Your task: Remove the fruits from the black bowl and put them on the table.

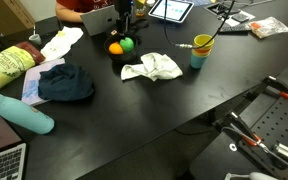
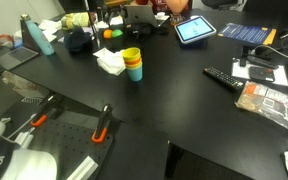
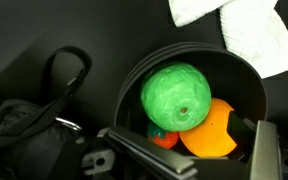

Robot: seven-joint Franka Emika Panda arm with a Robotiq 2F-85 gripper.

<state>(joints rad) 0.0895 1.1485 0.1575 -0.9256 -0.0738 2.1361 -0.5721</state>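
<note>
Fruit fills a black bowl [image 3: 132,85] near the far side of a dark bench [image 1: 164,100], with the robot's arm [image 1: 125,14] poised directly above it. In the wrist view the fingers [image 3: 266,150] are spread wide over the bowl and hold nothing.

A round green fruit [image 3: 176,97] rides on top, touching an orange [image 3: 214,132] beside it. A small red fruit [image 3: 162,138] is tucked beneath and mostly hidden. A crumpled white cloth [image 3: 246,35] lies just beside the bowl, and a stack of yellow, orange and teal cups [image 1: 201,50] stands farther along the bench.

The green fruit looks bumpy, firm and light, possibly a plastic model, though the pictures cannot settle that. Its glossy, curved skin would likely slip under an off-centre pinch, so the safest hold appears to be across its widest middle. It sits highest and clear of the bowl's wall, which makes it the easiest first pick. The orange sits lower and close to the wall, leaving less room for a finger on that side. All three are round and may roll once set on the bench.

No writing shows on the fruit or the bowl. Print on a snack bag [image 1: 6,65] is too small to read. Letters on the white robot base [image 2: 9,160] are cut off at the frame's edge.
</note>
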